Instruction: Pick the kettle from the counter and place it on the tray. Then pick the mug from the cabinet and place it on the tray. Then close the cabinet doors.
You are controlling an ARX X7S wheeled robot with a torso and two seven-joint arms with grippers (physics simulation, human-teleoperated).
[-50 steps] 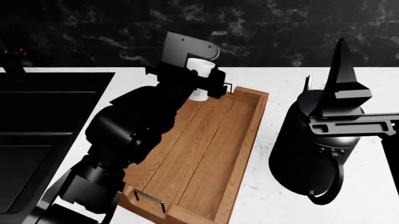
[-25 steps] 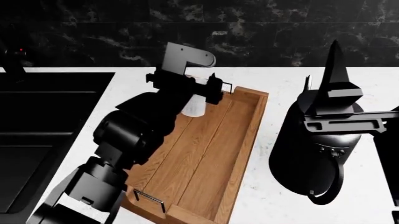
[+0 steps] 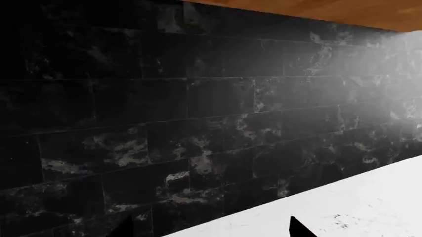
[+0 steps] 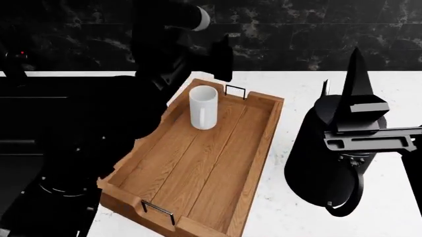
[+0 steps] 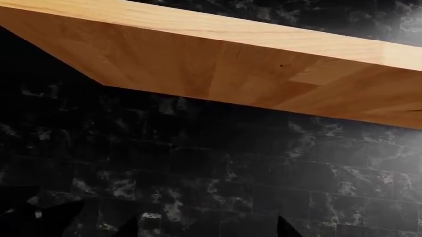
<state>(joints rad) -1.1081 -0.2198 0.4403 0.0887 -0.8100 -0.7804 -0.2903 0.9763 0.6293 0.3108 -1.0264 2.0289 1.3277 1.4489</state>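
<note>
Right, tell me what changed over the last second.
The left gripper let go of the mug and lifted up and away toward the wall. The mug now stands alone, upright, at the far end of the tray. The kettle is unmoved on the counter, with the right arm beside it.

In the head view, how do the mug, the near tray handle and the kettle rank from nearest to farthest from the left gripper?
From the left gripper:
1. Mug, just below it, at the tray's far end.
2. Kettle, to the right, on the counter.
3. Near tray handle, at the tray's closest end.
</note>
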